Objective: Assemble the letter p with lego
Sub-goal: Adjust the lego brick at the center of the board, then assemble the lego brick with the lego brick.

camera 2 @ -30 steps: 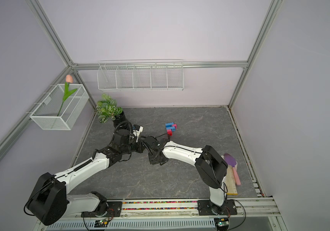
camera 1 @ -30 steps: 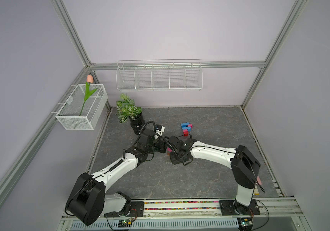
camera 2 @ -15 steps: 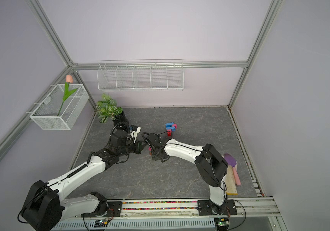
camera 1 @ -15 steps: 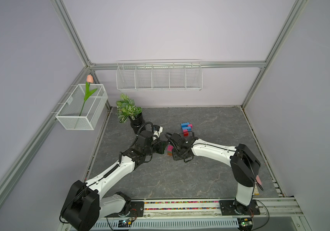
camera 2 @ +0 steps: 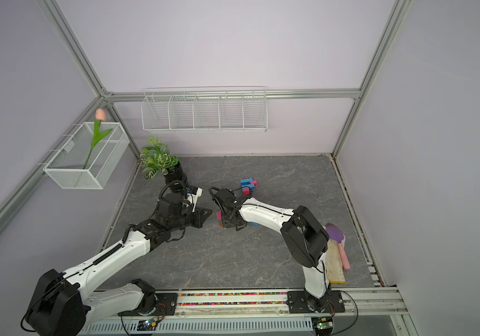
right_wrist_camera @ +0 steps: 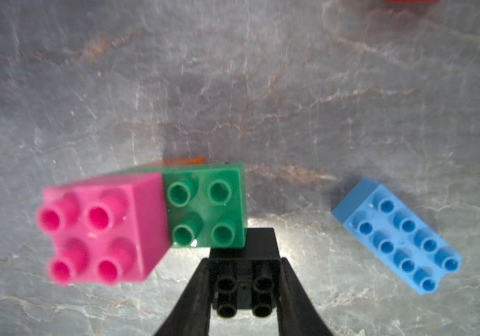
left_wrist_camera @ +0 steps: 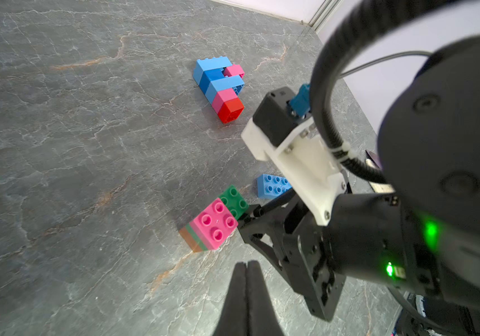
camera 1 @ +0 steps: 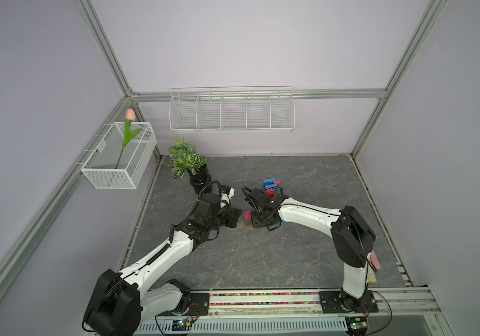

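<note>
- Pinching a black brick (right_wrist_camera: 243, 288) between its fingers, the right gripper (right_wrist_camera: 244, 263) hangs low beside a small stack. The stack is a pink brick (right_wrist_camera: 99, 227) on half of a green brick (right_wrist_camera: 205, 209), with an orange brick (right_wrist_camera: 189, 161) beneath.
- The black brick sits right against the green edge. Whether they touch I cannot tell.
- The left gripper (left_wrist_camera: 246, 267) is pressed together on nothing, near the stack at its 9 o'clock in both top views.
- In a top view, a built cluster (camera 1: 270, 186) of blue, pink and red bricks lies apart at the stack's 1 o'clock. A loose blue brick (camera 1: 282, 223) sits at 3 o'clock, half hidden by the right arm.
- Likely slip: nothing braces the stack, so a sideways push from the black brick would probably slide or turn it rather than join it.
- Likely tilt: pressing down with the studs misaligned could rock the stack, since the pink brick loads only one half.
- Likely twist: the fingers hold the black brick only by two side faces, so resistance could swivel it in the grip.
- Likely clash: both arms crowd the same spot, so a bracing move by the left gripper might knock the pink brick or the right fingers.
</note>
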You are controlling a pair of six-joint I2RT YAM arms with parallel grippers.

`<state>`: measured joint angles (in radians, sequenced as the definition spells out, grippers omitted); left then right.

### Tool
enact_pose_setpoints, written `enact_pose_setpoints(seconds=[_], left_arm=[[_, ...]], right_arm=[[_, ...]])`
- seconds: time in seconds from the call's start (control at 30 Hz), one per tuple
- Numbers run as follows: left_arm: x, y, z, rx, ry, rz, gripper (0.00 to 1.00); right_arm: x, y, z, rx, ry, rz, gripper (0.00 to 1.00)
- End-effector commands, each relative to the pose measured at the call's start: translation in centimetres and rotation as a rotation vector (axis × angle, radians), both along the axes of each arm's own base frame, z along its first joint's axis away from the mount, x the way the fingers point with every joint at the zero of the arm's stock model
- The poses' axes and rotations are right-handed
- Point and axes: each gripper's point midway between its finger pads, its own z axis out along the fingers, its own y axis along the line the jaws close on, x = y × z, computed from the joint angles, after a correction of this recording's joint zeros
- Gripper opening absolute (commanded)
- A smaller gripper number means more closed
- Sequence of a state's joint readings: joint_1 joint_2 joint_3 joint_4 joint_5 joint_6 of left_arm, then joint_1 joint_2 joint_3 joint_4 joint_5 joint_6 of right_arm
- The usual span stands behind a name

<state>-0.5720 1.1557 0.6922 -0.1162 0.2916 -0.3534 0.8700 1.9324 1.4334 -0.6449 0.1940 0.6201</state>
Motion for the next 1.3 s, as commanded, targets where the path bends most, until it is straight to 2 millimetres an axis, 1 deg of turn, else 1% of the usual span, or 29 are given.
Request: enact_pose_setpoints(seconds=[0.0, 0.13, 0.23, 0.37, 0.57, 0.63, 0.7, 0.97, 1.27], left_arm=[[-0.9, 0.0, -0.8, 0.009, 0.016, -0.026, 0.00], [-1.0, -0.3, -1.4, 0.004, 0.036, -0.040, 0.00], [-0.8, -0.8, -2.0, -0.002, 0.056, -0.055, 0.00], [-0.3, -1.6, -2.6, -0.025, 0.082, -0.058, 0.00], [1.1, -2.0, -3.0, -0.050, 0.094, -0.013, 0.00], [1.5, -2.1, -3.1, -0.051, 0.094, 0.000, 0.00], [2.0, -2.2, -3.3, -0.051, 0.098, 0.013, 0.00], [3.9, -2.9, -4.0, -0.050, 0.101, 0.047, 0.00], [4.6, -3.3, -3.8, -0.055, 0.092, 0.051, 0.00]], right_arm=[[1.0, 0.0, -0.1, -0.013, -0.006, 0.009, 0.19], [1.0, -0.1, 0.3, -0.012, -0.002, 0.021, 0.19], [0.6, -0.4, 1.2, -0.022, -0.003, 0.067, 0.19], [0.3, -1.2, 3.0, -0.073, 0.001, 0.201, 0.19], [0.8, -2.4, 5.6, -0.108, 0.028, 0.401, 0.19], [0.8, -3.1, 6.1, -0.123, 0.053, 0.443, 0.19], [1.2, -3.2, 6.4, -0.127, 0.061, 0.475, 0.19], [2.8, -2.5, 5.7, -0.104, 0.086, 0.514, 0.19], [3.6, -1.7, 4.7, -0.101, 0.104, 0.535, 0.19]])
